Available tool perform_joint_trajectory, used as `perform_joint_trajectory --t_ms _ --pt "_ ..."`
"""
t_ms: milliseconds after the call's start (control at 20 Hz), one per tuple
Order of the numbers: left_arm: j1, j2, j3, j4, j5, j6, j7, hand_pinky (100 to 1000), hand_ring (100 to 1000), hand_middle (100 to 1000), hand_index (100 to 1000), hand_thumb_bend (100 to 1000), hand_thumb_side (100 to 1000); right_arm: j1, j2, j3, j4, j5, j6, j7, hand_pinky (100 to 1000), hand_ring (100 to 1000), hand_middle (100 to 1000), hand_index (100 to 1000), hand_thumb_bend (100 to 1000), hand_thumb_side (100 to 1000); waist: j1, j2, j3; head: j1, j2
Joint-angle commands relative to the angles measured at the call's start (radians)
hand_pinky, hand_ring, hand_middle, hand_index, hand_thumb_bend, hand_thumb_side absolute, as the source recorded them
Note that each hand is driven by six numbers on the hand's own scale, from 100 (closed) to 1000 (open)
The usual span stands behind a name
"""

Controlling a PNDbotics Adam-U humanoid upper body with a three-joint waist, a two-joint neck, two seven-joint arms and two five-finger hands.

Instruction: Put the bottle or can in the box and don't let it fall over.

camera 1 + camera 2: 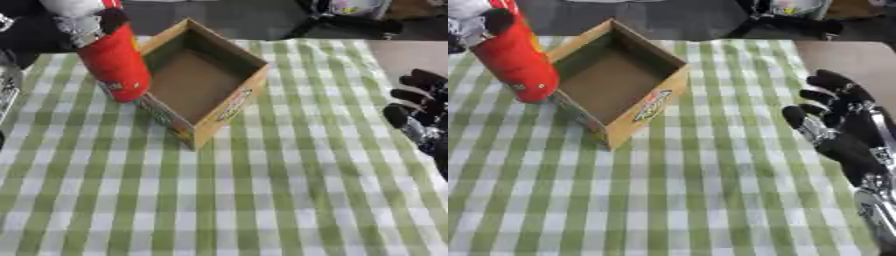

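Left hand [83, 22] at the upper left corner, fingers and thumb curled round the top of a red can [118, 62], gripping it. Can tilted, upper end leaning toward the view's left, rounded lower end lower and to the right, just beside the left wall of the box [229, 107]; impossible to tell whether that end touches the cloth or hangs just above it. Can outside the box, against or very near its left rim, with some pale print low on its side. Box of brown cardboard, open at the top, set askew with one corner pointing toward the robot, inside bare and brown, a coloured label on the outer wall facing front right. Under both, a green and white checked cloth [262, 200] spread over the worktop, lying flat across most of the view. Right hand [833, 117] at the right edge, well apart from box and can, palm turned inward, dark fingers up and relaxed, slightly bent, holding nothing; silver joints showing on the wrist below it. Beyond the far edge of the cloth, a dark floor [254, 17] and some dark, indistinct shapes along the top.
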Motion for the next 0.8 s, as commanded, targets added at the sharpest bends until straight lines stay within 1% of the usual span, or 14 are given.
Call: perform_joint_trajectory --t_ms 50,450,800 --pt "-0.055 -0.009 0.018 0.046 0.015 -0.008 0.033 146 246 159 207 166 100 -0.014 -0.03 -0.002 -0.018 -0.002 -0.002 0.008 792 805 798 830 597 170 -0.002 -0.009 -0.007 0.01 -0.022" --pt "-0.151 -0.067 0.032 0.2 -0.004 -0.072 0.112 148 242 156 207 157 100 -0.044 -0.023 0.009 -0.018 -0.007 0.0 0.022 792 805 798 830 597 169 -0.011 0.016 -0.033 0.025 -0.049" --pt "-0.175 -0.098 0.037 0.28 -0.029 -0.117 0.148 148 244 158 208 141 100 -0.08 -0.016 0.021 -0.018 -0.018 0.002 0.038 792 805 798 830 597 170 -0.019 0.036 -0.064 0.032 -0.071"
